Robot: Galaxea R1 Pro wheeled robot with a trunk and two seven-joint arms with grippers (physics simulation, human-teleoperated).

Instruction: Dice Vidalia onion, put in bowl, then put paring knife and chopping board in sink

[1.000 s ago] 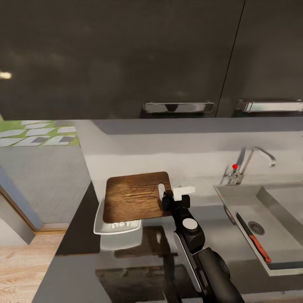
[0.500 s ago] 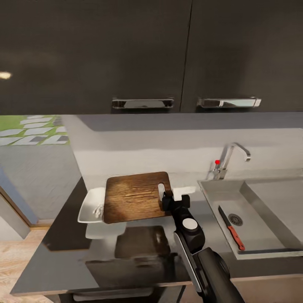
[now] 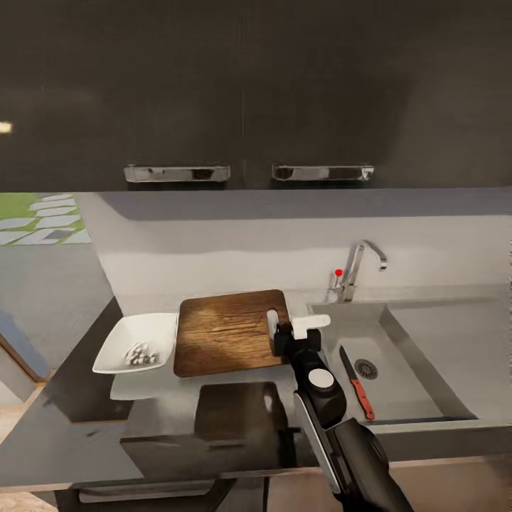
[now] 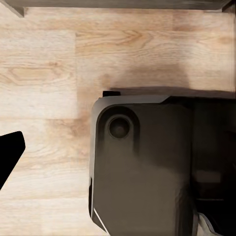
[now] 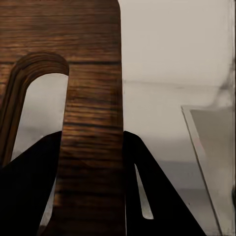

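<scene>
The chopping board (image 3: 229, 332) was held off the bench (image 3: 85, 419) by the right hand (image 3: 290, 333), which was clamped on the board's slotted end; in the right wrist view the strip of wood beside the slot (image 5: 91, 147) ran between the two dark fingers (image 5: 147, 191). The board lay roughly level, its long axis running left to right across the head view, with the free end reaching toward the bowl (image 3: 136, 343) and the gripped end toward the sink (image 3: 398, 334).

The sink lay to the right of the hand, just beyond the gripped end, so I judged that the coming move was a carry to the right and then a lowering into the basin. The right arm was the nearer one and already held the load.

The paring knife (image 3: 355, 382) lay in the basin beside the drain (image 3: 366, 368), handle toward the robot, and would sit under or beside the board's landing spot. The bowl stood on the bench at the board's left, with a small pale heap inside it, probably the diced onion (image 3: 140, 351), though it was too small to tell for sure.

The left wrist view looked down on a wooden floor (image 4: 44, 73) and a dark part of the robot (image 4: 147, 172); I could not tell whether the left hand was apart or together.
</scene>
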